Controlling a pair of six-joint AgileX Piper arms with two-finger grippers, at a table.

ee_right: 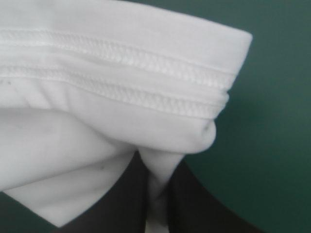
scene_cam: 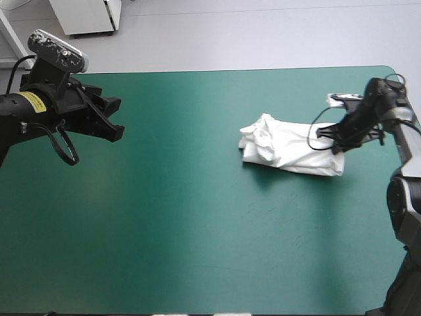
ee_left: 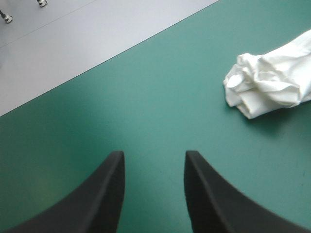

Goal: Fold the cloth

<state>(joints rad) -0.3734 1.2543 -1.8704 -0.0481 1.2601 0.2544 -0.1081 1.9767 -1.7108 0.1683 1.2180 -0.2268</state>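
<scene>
The white T-shirt [scene_cam: 289,148] lies as a crumpled bundle on the right part of the teal-green table. My right gripper [scene_cam: 331,135] is at the bundle's right end. In the right wrist view its black fingers [ee_right: 129,196] are nearly together with a fold of the T-shirt [ee_right: 116,87] pinched between them, the stitched hem just ahead. My left gripper [scene_cam: 115,122] hovers over the table's left side, far from the cloth. In the left wrist view the left gripper [ee_left: 154,167] stands open over bare cover, with the T-shirt [ee_left: 269,80] far ahead and to one side.
The table's far edge [scene_cam: 230,69] runs behind both arms, with pale floor beyond. A small white tag-like part sits on the right gripper. Bare teal-green cover [scene_cam: 184,217] spans the middle and front.
</scene>
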